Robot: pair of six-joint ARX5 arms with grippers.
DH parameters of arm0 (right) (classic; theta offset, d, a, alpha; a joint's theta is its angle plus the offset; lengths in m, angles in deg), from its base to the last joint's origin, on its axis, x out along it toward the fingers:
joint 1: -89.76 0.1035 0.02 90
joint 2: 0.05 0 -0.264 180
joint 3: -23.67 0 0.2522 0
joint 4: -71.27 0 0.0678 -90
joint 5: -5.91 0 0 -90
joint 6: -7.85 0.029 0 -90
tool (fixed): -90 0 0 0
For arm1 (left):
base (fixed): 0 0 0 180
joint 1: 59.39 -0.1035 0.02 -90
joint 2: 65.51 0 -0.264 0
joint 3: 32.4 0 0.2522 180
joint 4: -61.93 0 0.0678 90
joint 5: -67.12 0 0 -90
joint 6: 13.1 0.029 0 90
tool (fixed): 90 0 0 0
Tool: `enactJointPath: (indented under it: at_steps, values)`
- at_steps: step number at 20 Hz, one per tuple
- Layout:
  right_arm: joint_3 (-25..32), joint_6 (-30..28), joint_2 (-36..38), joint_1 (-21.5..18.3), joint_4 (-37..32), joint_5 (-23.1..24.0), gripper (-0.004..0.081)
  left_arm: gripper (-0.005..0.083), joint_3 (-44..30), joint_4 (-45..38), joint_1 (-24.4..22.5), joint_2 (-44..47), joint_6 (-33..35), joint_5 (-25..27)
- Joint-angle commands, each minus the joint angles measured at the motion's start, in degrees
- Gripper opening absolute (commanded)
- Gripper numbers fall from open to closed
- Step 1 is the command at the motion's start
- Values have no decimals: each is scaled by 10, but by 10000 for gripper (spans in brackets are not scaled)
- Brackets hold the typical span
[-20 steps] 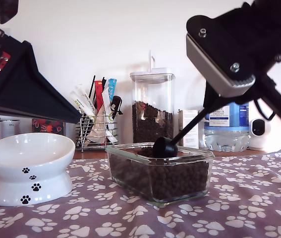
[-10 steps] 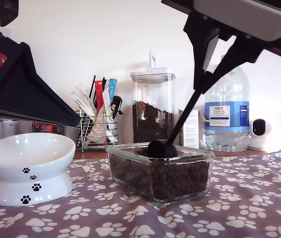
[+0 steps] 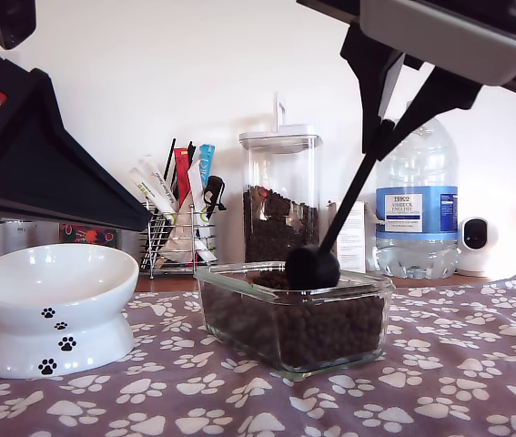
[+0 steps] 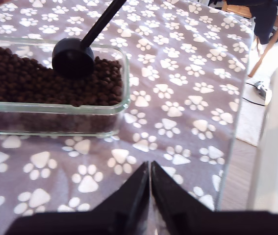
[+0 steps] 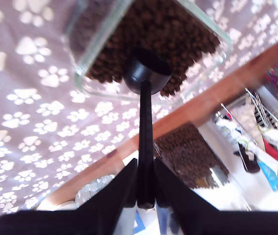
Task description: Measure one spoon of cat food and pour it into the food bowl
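The black spoon (image 3: 312,267) (image 4: 72,58) (image 5: 147,72) hangs by its long handle from my second gripper (image 3: 378,146) (image 5: 145,169), which is shut on it at the exterior view's upper right. Its round bowl sits at rim level over the dark cat food (image 3: 294,332) (image 4: 26,81) (image 5: 178,29) in a clear glass dish (image 3: 239,284). I cannot tell whether the scoop holds kibble. The white paw-print food bowl (image 3: 53,309) stands empty at the exterior view's left. Above that bowl my first gripper (image 3: 139,217) (image 4: 150,171) is shut with nothing in it.
Behind the dish stand a tall lidded canister (image 3: 278,196) of kibble, a water bottle (image 3: 415,218), a wire rack of utensils (image 3: 177,232) and a small white camera (image 3: 476,244). The purple paw-print cloth (image 3: 440,382) covers the table; its edge (image 4: 227,161) drops to the floor.
The second arm rose and tilted the handle steeper. The scoop dipped into the kibble, then lifted slightly and shifted toward the exterior view's right. The first gripper stayed put.
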Motion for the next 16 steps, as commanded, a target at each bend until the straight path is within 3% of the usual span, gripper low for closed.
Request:
enactJointPath:
  at_steps: [1,9,16]
  values:
    - [5,-29,-2,7,16,-1,-13,-19,-9,-4,2,-5,-2,-5]
    - [5,-47,-60,-10,0,8,-13,-19,-9,-5,3,-5,-2,-30]
    - [5,-29,-87,12,12,-41,-13,-19,-9,-6,3,-5,-2,-30]
